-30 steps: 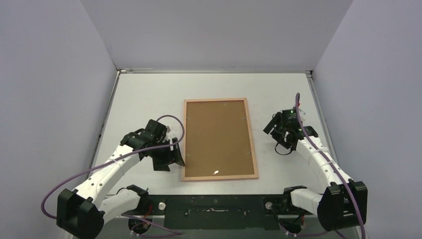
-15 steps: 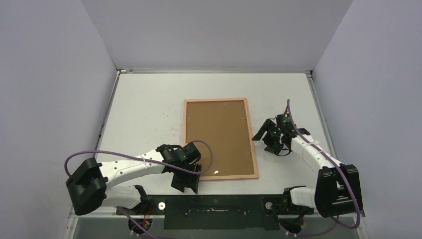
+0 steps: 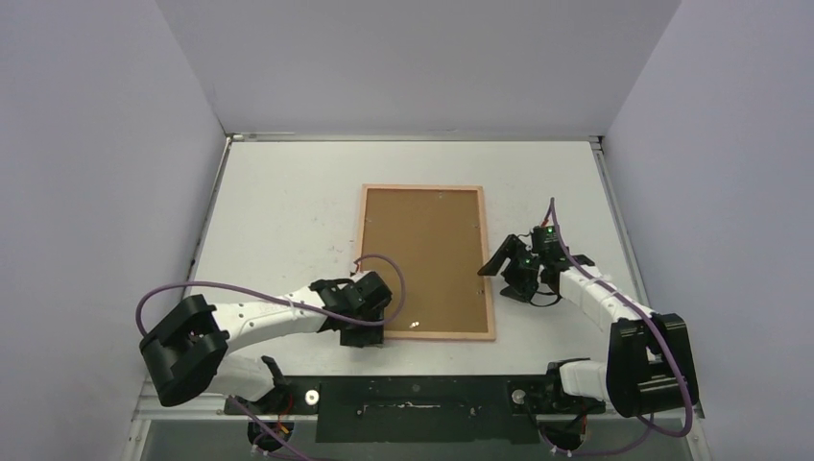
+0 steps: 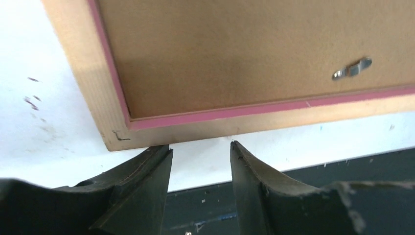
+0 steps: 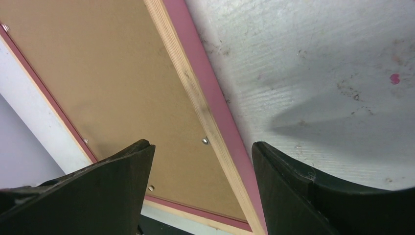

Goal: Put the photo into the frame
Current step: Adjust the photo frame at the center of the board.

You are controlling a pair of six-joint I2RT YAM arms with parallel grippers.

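Left wrist: frame (image 4: pixel 87 88) lay face down on table (image 4: pixel 39 122), backing panel (image 4: pixel 235 49) seated, photo unseen. Left gripper (image 4: pixel 200 152) gaped at near rail; right gripper (image 5: pixel 200 145) gaped astride right rail. Judged light, stiff; grip rails.

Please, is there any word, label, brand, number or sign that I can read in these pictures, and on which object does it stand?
None: no view shows any readable text.
The frame and its brown backing panel are plain.
The metal clip bears no mark that can be read.
The table shows only stains and scratches.
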